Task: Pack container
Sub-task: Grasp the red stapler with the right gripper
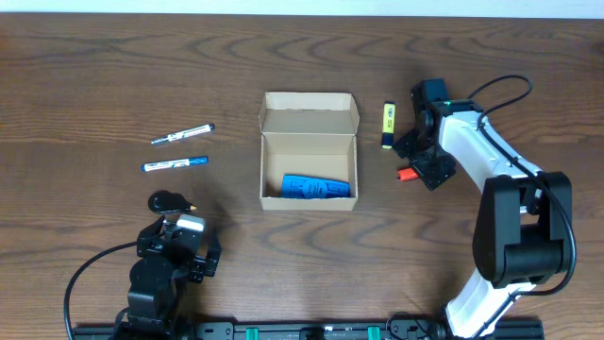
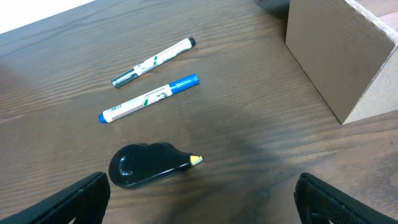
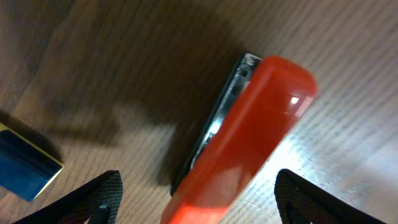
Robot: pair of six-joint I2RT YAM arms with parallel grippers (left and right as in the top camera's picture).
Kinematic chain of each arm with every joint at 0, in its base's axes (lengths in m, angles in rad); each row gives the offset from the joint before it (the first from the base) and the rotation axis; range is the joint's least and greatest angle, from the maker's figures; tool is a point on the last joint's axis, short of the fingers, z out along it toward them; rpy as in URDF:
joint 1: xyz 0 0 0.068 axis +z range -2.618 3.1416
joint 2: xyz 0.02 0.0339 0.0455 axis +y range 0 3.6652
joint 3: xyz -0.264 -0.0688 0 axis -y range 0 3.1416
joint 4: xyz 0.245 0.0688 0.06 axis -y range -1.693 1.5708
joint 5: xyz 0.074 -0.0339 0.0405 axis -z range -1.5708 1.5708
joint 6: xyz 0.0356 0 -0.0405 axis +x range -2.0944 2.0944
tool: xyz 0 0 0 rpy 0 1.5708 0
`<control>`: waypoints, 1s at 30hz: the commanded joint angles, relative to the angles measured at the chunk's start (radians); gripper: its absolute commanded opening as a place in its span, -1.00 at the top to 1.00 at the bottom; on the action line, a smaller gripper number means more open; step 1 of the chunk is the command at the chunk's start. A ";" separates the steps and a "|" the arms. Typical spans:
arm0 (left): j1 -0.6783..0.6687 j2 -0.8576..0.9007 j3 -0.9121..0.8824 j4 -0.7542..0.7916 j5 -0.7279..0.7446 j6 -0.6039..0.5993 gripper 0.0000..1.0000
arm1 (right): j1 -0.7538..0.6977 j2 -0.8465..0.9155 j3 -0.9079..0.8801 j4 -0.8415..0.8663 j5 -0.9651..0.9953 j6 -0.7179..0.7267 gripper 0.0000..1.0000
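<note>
Below, dark wood-grain table bears the container.

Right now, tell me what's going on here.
The right gripper hangs open over a red stapler, fingers either side, not gripping it. The left gripper sits open near a black tape dispenser, holding nothing. The box is open with one blue item inside. Two markers lie left of it and a highlighter right.
</note>
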 commanded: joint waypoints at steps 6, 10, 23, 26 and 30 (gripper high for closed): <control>-0.003 -0.005 -0.009 -0.003 -0.014 0.018 -0.91 | -0.007 0.047 -0.008 0.044 -0.039 -0.020 -0.57; -0.003 -0.005 -0.009 -0.003 -0.014 0.018 -0.91 | -0.010 0.060 -0.008 0.049 -0.038 -0.021 -0.49; -0.003 -0.005 -0.009 -0.003 -0.014 0.018 -0.91 | -0.021 0.077 -0.008 0.049 -0.054 -0.023 -0.08; -0.003 -0.005 -0.009 -0.003 -0.014 0.018 -0.91 | -0.021 0.077 -0.008 0.048 -0.061 -0.024 0.15; -0.003 -0.005 -0.009 -0.003 -0.014 0.018 -0.91 | -0.021 0.077 -0.008 0.043 -0.071 -0.029 0.49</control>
